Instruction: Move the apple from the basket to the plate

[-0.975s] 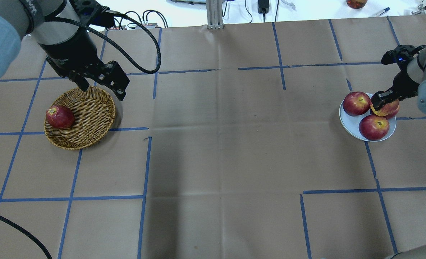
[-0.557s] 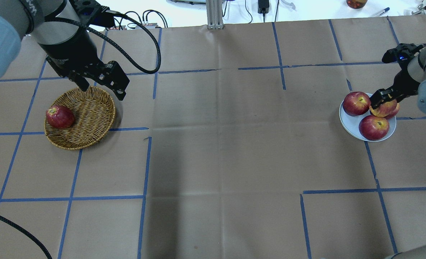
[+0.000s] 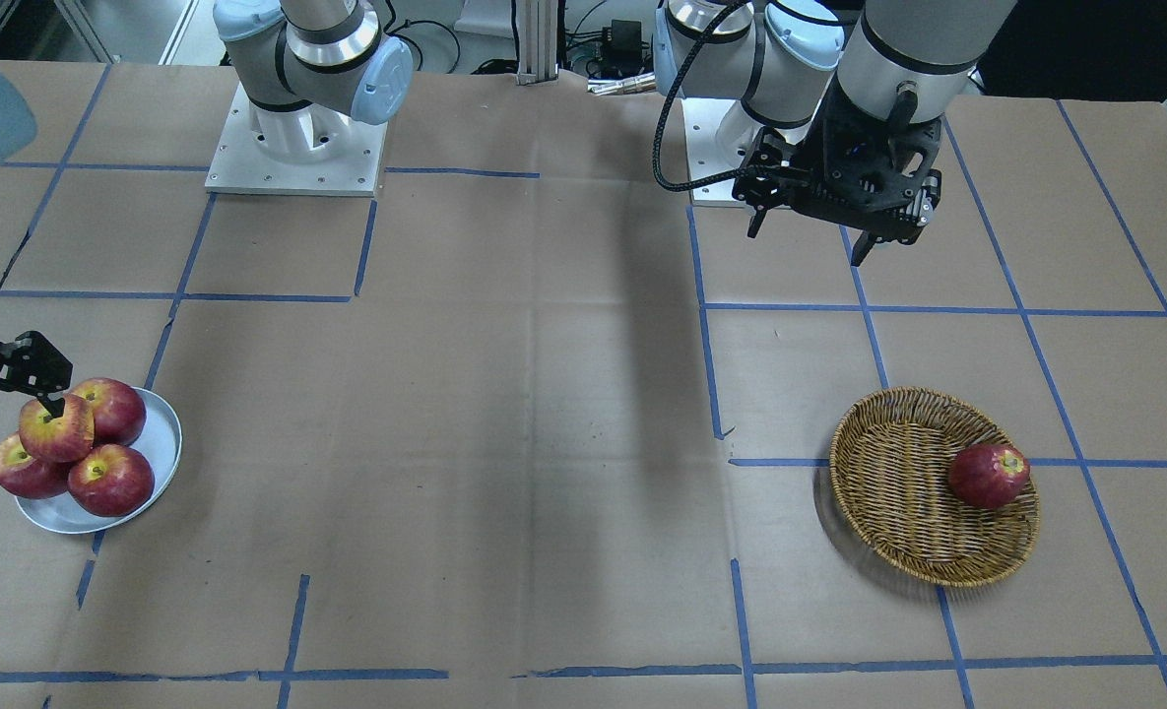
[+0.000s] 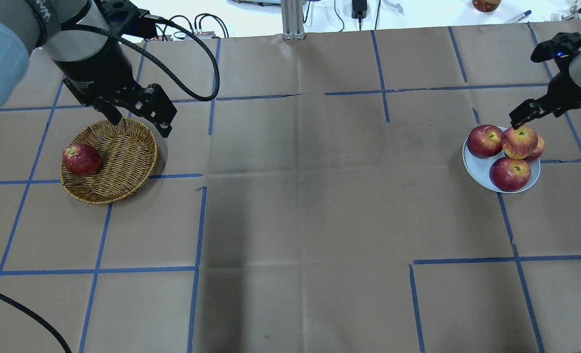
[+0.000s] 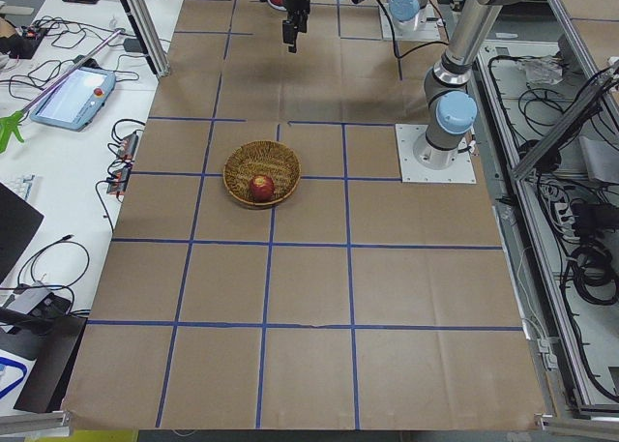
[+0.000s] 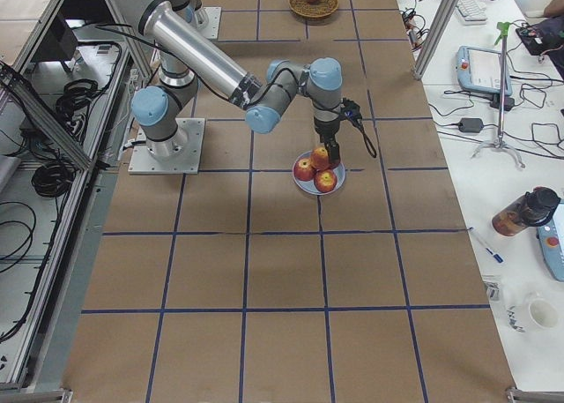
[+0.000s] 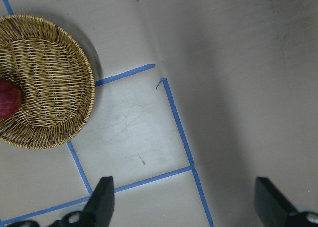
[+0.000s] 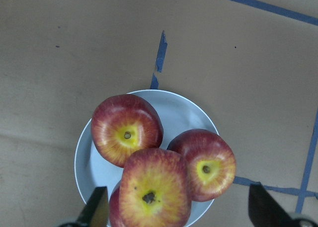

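Note:
The apple (image 4: 519, 141), light red with a yellow-orange blush, rests on top of three darker apples on the pale blue-grey plate (image 4: 476, 164) at the right. It also shows in the right wrist view (image 8: 154, 194) and the front view (image 3: 55, 428). My right gripper (image 8: 179, 214) is open and empty just above it, its fingers (image 4: 521, 113) clear of the fruit. The wicker basket (image 4: 128, 157) lies at the left and holds one dark-red apple (image 4: 81, 159). My left gripper (image 4: 140, 122) is open and empty, hovering high above the table beside the basket.
The brown paper table carries blue tape lines. An aluminium post (image 4: 292, 19) and cables stand at the far edge, and a bottle (image 4: 486, 4) at the far right. The left arm's black cable (image 4: 207, 63) loops above the table beside the basket.
My right gripper has let go of the blushed apple and drawn up and away from the plate. The apple stays on top of the others. The left arm has not moved.

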You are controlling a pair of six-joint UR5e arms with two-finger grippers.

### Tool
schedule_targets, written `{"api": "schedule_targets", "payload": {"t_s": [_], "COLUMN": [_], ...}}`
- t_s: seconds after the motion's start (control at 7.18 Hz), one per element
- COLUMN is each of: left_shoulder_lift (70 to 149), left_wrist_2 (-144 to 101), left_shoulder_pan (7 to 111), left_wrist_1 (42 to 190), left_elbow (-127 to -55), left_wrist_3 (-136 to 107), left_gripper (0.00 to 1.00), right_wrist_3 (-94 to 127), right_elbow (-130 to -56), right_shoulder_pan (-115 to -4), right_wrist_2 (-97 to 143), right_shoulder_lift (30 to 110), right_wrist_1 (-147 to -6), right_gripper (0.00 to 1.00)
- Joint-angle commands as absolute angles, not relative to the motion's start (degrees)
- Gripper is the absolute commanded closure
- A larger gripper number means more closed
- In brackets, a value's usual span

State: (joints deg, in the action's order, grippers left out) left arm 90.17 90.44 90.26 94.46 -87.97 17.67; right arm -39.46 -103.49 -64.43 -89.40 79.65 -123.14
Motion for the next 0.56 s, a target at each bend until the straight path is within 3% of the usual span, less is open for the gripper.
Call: {"api": "schedule_targets", "payload": {"t_s": [0.0,0.42], "left_shoulder_lift": [90.2,90.2], "left_wrist_2": [90.4,90.4], "left_shoulder_pan": [90.3,90.3], "left_wrist_1": [94.5,94.5], "left_elbow": [-87.9,-87.9], "left_wrist_3": [17.7,17.7], "left_gripper": [0.01,0.01], "right_wrist_3": [-35.1,-12.0], "right_elbow": [-99.4,-98.7], "right_shoulder_pan": [-69.0,-81.2], "right_wrist_2": [-88.8,-88.8], "right_shoulder_lift": [85.7,92.8], "right_wrist_1": [-111.9,-99.3], "right_gripper": [0.00,0.00]}}
